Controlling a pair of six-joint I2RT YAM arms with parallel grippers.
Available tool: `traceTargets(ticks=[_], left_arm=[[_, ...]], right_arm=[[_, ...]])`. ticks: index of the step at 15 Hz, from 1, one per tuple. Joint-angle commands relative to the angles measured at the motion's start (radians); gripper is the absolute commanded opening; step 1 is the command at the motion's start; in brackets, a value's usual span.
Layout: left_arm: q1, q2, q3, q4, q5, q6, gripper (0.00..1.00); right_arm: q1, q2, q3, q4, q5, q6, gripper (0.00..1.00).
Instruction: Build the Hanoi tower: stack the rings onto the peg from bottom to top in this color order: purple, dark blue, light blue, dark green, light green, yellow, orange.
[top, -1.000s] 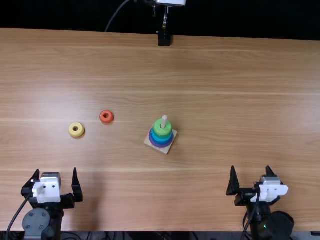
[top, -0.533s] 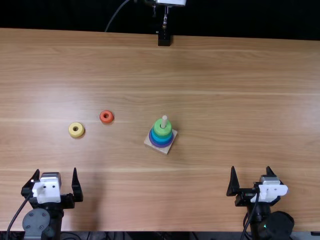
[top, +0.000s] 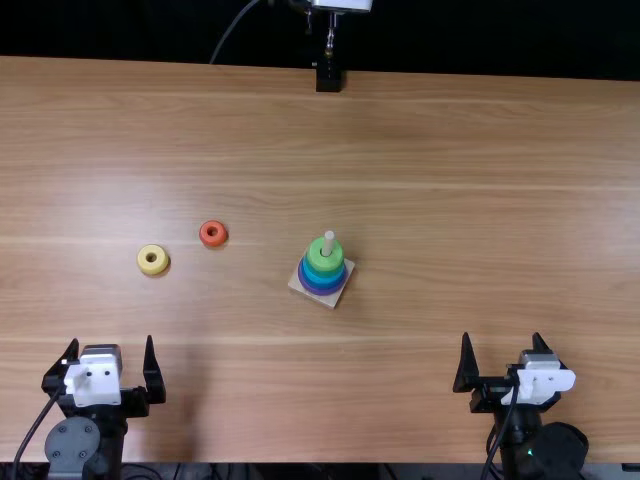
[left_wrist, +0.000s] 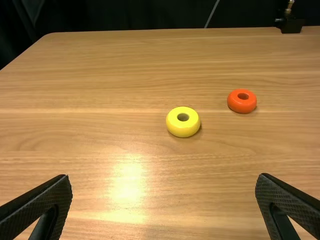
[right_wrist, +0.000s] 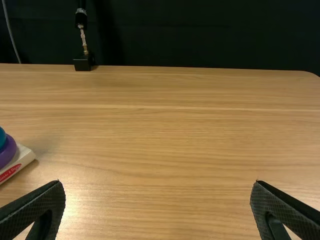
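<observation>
My left gripper (top: 112, 362) stands open at the near left with nothing between its fingers; the left wrist view shows the same gripper (left_wrist: 164, 181). My right gripper (top: 502, 358), at the near right, is also open and holds nothing, as the right wrist view's gripper (right_wrist: 158, 186) confirms. Mid-table, a square wooden base (top: 333, 303) carries a peg (top: 328, 240) with purple, blue and green rings stacked, a light green ring (top: 325, 259) on top. The yellow ring (top: 153, 260) and the orange ring (top: 213, 234) lie flat on the table, apart, left of the tower.
A black stand (top: 328, 77) with a metal rod is at the table's far edge. The wooden table (top: 440, 220) extends around the tower on all sides, and cables run below its near edge.
</observation>
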Motion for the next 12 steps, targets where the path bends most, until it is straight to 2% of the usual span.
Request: traceTargets(ticks=[1, 8, 9, 10, 11, 12], left_arm=[[0.014, -0.012, -0.113, -0.043, -0.016, 0.01, 1.0], [0.013, -0.012, -0.105, -0.008, -0.007, 0.023, 1.0], [0.016, -0.012, -0.077, 0.003, -0.005, 0.023, 1.0], [0.017, -0.012, 0.038, -0.013, -0.002, 0.023, 1.0], [0.024, 0.028, 0.166, -0.052, 0.015, 0.021, 1.0], [0.03, 0.093, 0.228, -0.1, 0.063, 0.019, 1.0]], right_arm=[[-0.015, -0.013, -0.062, -0.072, 0.002, -0.003, 1.0], [-0.015, -0.013, -0.062, -0.072, 0.002, -0.001, 1.0], [-0.015, -0.013, -0.062, -0.072, 0.002, -0.001, 1.0], [-0.015, -0.013, -0.062, -0.072, 0.002, -0.001, 1.0], [-0.015, -0.013, -0.062, -0.072, 0.002, -0.001, 1.0], [-0.015, -0.013, -0.062, -0.072, 0.002, -0.001, 1.0]])
